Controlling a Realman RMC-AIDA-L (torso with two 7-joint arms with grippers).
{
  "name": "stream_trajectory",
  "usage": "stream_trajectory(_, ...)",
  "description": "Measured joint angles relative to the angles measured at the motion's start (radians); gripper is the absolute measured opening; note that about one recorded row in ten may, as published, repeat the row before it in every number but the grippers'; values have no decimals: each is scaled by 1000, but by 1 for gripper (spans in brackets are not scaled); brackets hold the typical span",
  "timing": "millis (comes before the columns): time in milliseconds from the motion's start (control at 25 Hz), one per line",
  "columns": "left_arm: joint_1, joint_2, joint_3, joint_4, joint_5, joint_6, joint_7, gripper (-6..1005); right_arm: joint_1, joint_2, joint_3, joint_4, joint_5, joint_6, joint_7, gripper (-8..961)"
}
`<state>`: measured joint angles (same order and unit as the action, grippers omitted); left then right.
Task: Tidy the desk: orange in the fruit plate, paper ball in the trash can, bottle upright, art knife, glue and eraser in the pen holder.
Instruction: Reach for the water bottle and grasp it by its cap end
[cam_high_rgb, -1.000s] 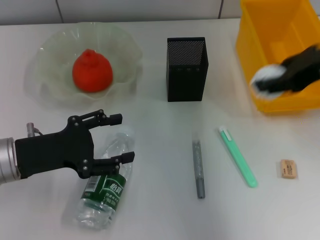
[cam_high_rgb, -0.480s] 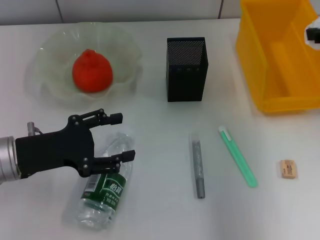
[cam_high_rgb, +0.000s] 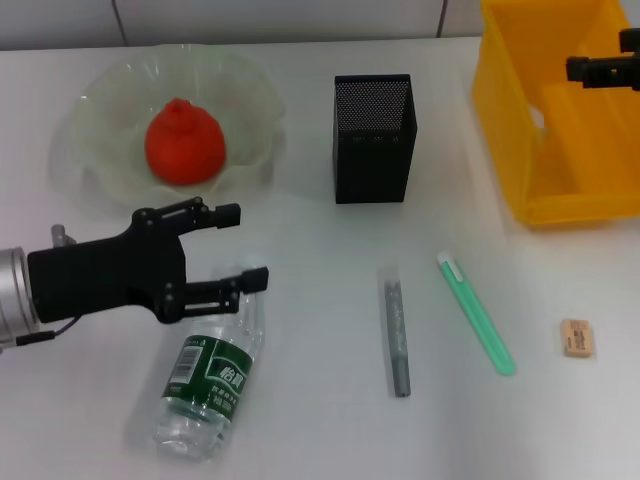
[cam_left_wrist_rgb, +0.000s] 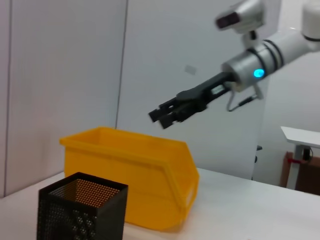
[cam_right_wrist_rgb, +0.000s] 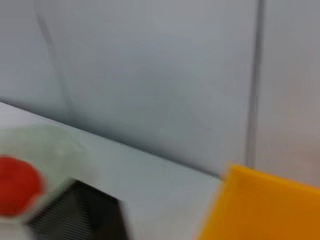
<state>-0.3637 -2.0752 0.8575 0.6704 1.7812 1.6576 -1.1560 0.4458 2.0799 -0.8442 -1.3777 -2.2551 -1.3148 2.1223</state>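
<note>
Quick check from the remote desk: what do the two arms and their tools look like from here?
The left tool is matte black, with thin linkage fingers on a silver cylindrical wrist trailing a thin cable. The right tool is also black, on a silver-white arm with black bands and a glowing blue light.

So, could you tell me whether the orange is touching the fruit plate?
Touching: the head view shows the orange resting inside the fruit plate.

White desk; pale grey panelled wall behind with vertical seams; small white side table further off.
</note>
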Motion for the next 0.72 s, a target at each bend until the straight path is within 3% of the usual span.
stream_trajectory(120, 6, -4, 15, 54, -27, -1, -106, 831, -63, 0, 2, -1, 170, -68, -129, 811)
stream_trajectory(160, 14, -4, 43, 90, -53, -1, -165, 831, -117, 2, -1, 11, 295, -136, -238, 819)
stream_trajectory(320, 14, -4, 43, 90, -53, -1, -165, 831, -187, 3, -2, 88, 436, -258, -437, 849)
stream_trajectory(360, 62, -5, 194, 240, -100, -97, -313, 831, -217, 3, -1, 158, 476, -322, -560, 849)
stream_trajectory(400, 62, -5, 194, 240, -100, -97, -313, 831, -217, 3, -1, 158, 476, -322, -560, 849)
stream_trajectory(440, 112, -5, 329, 367, -118, -237, -428, 831, -227, 4, -1, 197, 482, -347, -621, 849)
stream_trajectory(520, 112, -5, 329, 367, -118, -237, -428, 830, -244, 5, 1, 294, 487, -391, -769, 849)
stream_trajectory(560, 167, -2, 453, 488, -113, -349, -526, 830, -251, 5, 5, 390, 488, -414, -897, 849)
stream_trajectory(600, 228, 2, 563, 627, -69, -460, -661, 830, -251, 5, 5, 390, 488, -414, -897, 849)
stream_trajectory(640, 252, 2, 602, 693, -28, -495, -736, 830, -257, 4, 8, 476, 488, -425, -1008, 849)
stream_trajectory(720, 291, 3, 670, 803, 73, -548, -872, 830, -259, 4, 8, 510, 488, -426, -1049, 849)
